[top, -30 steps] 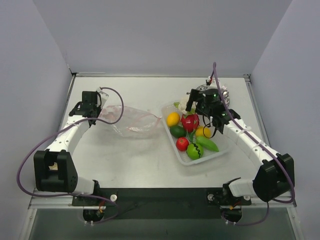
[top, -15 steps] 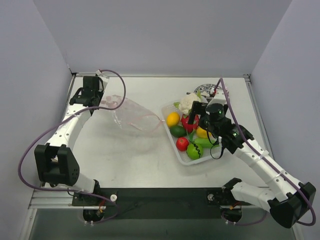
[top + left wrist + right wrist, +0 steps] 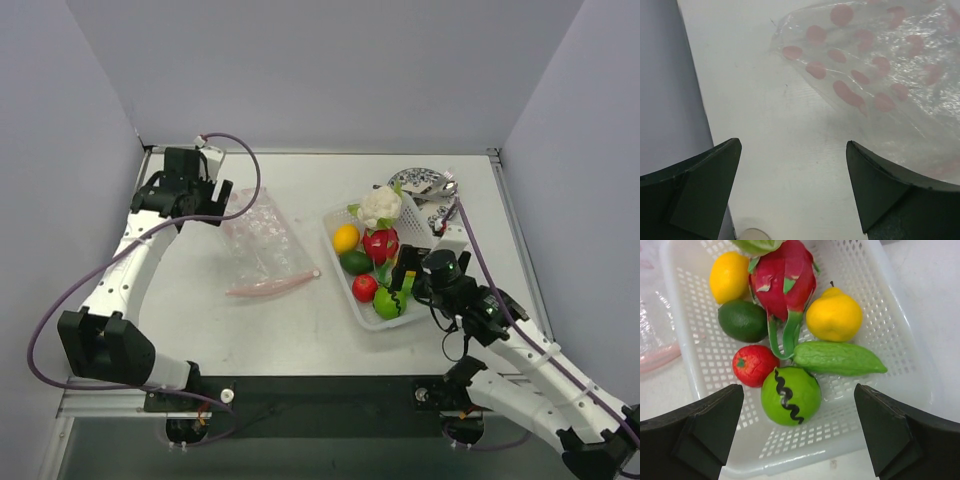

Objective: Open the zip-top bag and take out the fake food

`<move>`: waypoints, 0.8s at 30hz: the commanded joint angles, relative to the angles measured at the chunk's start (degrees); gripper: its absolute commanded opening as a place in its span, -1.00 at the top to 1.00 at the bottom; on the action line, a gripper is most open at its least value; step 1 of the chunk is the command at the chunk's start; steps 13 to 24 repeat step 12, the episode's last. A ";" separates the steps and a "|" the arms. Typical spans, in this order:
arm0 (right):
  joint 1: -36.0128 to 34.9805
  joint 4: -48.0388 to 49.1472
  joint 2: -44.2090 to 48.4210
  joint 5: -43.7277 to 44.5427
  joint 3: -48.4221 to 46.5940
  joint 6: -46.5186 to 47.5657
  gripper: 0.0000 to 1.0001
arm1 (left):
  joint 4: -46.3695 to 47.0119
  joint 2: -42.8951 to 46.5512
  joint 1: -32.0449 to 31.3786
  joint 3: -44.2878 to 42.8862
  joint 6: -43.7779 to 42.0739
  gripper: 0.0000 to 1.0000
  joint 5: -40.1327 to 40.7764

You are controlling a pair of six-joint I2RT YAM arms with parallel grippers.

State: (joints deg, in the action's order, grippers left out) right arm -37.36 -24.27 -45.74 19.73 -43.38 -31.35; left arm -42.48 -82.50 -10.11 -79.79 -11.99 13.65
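So the zip-top bag (image 3: 262,248) is lying flat on the table (image 3: 250,330), left of the white mesh tray (image 3: 336,262). It's one clear bag with pink dots, and its pinkish zip strip (image 3: 272,287) runs along the near edge, with the right end just beside the tray. The left gripper (image 3: 222,195) is at the bag's far-left end. Its jaws are spread wide with only bare table between them, and the bag's corner (image 3: 880,75) sits just ahead in the wrist view.

All the fake food (image 3: 375,255) is in the tray, and I count eight pieces:
- one yellow lemon-ish thing (image 3: 729,276)
- one dragon fruit (image 3: 785,277)
- one dark green avocado-looking one (image 3: 742,320)
- one yellow pear (image 3: 834,315)
- one bumpy green gourd (image 3: 837,358)
- one small red fruit (image 3: 754,364)
- one light green ball with a black squiggle (image 3: 791,395)
- one cauliflower (image 3: 380,205) at the far end

The right gripper (image 3: 405,270) hangs over the near end of the tray, also wide open and gripping nothing. There's one patterned plate (image 3: 425,180) just past the tray on the far right.
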 commanded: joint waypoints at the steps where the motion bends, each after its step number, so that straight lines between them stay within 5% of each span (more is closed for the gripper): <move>1: -3.32 -4.03 6.27 2.07 1.45 -0.20 -1.00 | -5.33 7.69 -0.17 -3.54 3.28 -0.95 -13.62; 6: -4.21 -4.56 6.28 0.40 -0.92 1.64 -1.00 | -2.27 13.06 -4.12 4.19 4.87 -0.95 -17.17; 12: -5.79 -4.20 3.02 3.30 -4.87 6.04 -1.00 | 8.52 19.38 -9.14 16.06 4.26 -0.95 -7.68; 24: -5.79 -4.20 3.02 3.30 -4.87 6.04 -1.00 | 8.52 19.38 -9.14 16.06 4.26 -0.95 -7.68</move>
